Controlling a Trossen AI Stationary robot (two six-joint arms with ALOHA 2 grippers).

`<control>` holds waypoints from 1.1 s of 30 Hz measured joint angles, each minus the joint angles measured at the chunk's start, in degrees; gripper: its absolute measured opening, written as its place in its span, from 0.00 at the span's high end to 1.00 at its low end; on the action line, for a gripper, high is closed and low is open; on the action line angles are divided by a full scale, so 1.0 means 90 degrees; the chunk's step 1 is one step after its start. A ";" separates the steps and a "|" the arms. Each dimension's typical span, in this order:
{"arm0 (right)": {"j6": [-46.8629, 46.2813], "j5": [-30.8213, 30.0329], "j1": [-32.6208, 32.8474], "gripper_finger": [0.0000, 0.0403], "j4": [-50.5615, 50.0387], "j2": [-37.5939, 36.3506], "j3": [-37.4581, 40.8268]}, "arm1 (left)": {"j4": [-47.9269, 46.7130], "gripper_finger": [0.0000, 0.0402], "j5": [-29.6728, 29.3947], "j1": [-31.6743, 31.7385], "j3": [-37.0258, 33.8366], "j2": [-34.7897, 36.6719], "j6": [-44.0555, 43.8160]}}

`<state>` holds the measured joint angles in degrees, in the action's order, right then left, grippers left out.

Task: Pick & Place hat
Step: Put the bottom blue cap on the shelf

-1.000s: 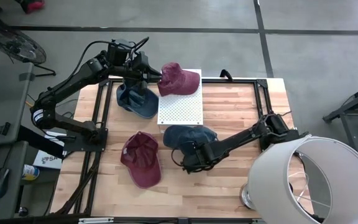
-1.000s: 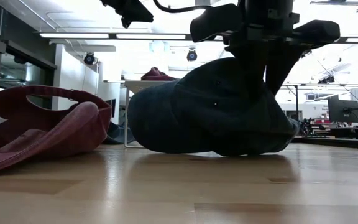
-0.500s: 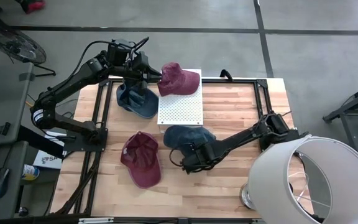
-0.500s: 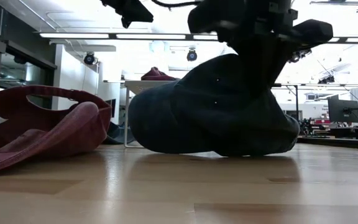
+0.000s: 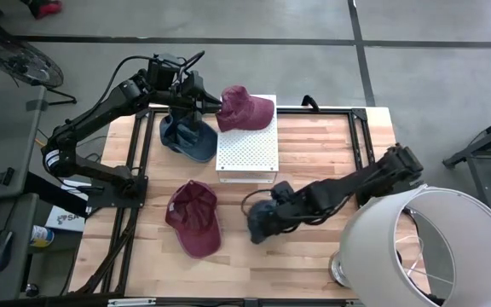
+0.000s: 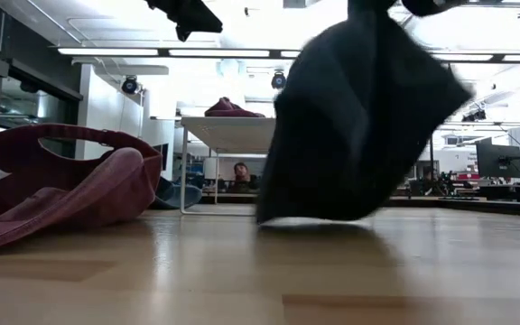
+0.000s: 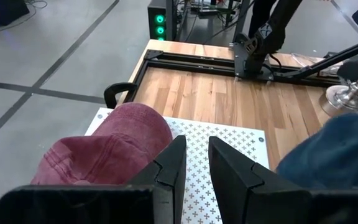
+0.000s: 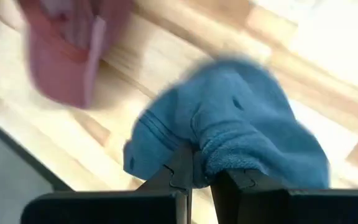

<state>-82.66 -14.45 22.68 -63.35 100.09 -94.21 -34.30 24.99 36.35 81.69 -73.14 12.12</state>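
A blue hat (image 5: 262, 220) is pinched in the right gripper (image 5: 273, 207), whose fingers are closed on its fabric, near the middle of the counter (image 5: 314, 145); in the low view it is seen hanging just above the wood. A red hat (image 5: 196, 218) lies upside down toward the counter's front left. A white board (image 5: 247, 153) sits at the back middle, with a second red hat (image 5: 245, 108) resting on its back edge. The left gripper (image 5: 216, 108) is held beside that hat, fingers narrow, nothing seen between them. Another blue hat (image 5: 187, 139) lies at the back left corner.
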 joint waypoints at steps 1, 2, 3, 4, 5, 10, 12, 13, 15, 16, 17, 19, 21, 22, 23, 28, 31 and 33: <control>0.0129 -0.0063 -0.0005 0.94 0.0077 -0.0095 0.0000 | 0.0013 0.83 -0.0002 -0.0002 0.0000 0.0000 0.0002; 0.0298 -0.0122 -0.0005 0.94 0.0172 -0.0191 0.0000 | 0.0019 0.83 0.0000 -0.0002 0.0000 0.0000 0.0002; 0.0464 -0.0130 -0.0011 0.94 0.0287 -0.0269 0.0000 | 0.0024 0.83 0.0000 -0.0002 0.0000 0.0000 0.0002; 0.0650 -0.0141 -0.0027 0.94 0.0435 -0.0347 0.0000 | 0.0026 0.83 0.0000 -0.0002 0.0000 0.0000 0.0002; 0.0854 -0.0164 -0.0035 0.94 0.0565 -0.0430 0.0000 | 0.0028 0.83 0.0000 -0.0002 0.0000 0.0000 0.0002; 0.1821 -0.0169 -0.0155 0.94 0.1159 -0.0762 0.0000 | 0.0030 0.83 0.0000 -0.0002 0.0000 0.0000 0.0002; 0.2170 -0.0170 -0.0238 0.94 0.1368 -0.0885 0.0000 | 0.0029 0.83 0.0000 -0.0001 0.0000 0.0000 0.0002; 0.2342 -0.0162 -0.0278 0.94 0.1499 -0.0949 0.0000 | 0.0029 0.83 0.0000 -0.0002 0.0000 0.0000 0.0002; 0.2753 -0.0071 -0.0384 0.94 0.1757 -0.1059 0.0000 | 0.0029 0.83 0.0000 -0.0002 0.0000 0.0000 0.0002; 0.2970 -0.0003 -0.0429 0.94 0.1886 -0.1092 0.0000 | 0.0029 0.83 -0.0002 -0.0002 0.0000 0.0000 0.0002; 0.3190 0.0059 -0.0497 0.94 0.2016 -0.1126 0.0000 | 0.0029 0.83 -0.0002 -0.0002 0.0000 0.0000 0.0002; 0.3665 0.0228 -0.0632 0.94 0.2270 -0.1183 0.0000 | 0.0029 0.83 -0.0003 0.0001 0.0000 0.0000 0.0002; 0.4184 0.0478 -0.0807 0.94 0.2513 -0.1216 0.0000 | 0.0029 0.83 0.0000 -0.0002 0.0000 0.0000 0.0002; 0.4433 0.0617 -0.0903 0.94 0.2593 -0.1218 0.0000 | 0.0029 0.83 -0.0002 -0.0002 0.0000 0.0000 0.0002; 0.4680 0.0774 -0.1004 0.94 0.2674 -0.1218 0.0000 | 0.0030 0.83 -0.0002 -0.0002 0.0000 0.0000 0.0002; 0.5608 0.1519 -0.1559 0.94 0.2985 -0.1218 0.0002 | 0.0031 0.83 -0.0002 -0.0002 0.0000 0.0000 0.0002; 0.6032 0.2030 -0.1917 0.94 0.3130 -0.1218 0.0002 | 0.0031 0.83 -0.0002 -0.0002 0.0000 0.0000 0.0000; 0.6288 0.2325 -0.2129 0.94 0.3285 -0.1218 0.0002 | 0.0031 0.83 -0.0002 -0.0002 0.0000 0.0000 -0.0023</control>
<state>-26.07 6.48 3.52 -33.79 89.12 -94.19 -34.02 24.98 36.34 81.69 -73.14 11.92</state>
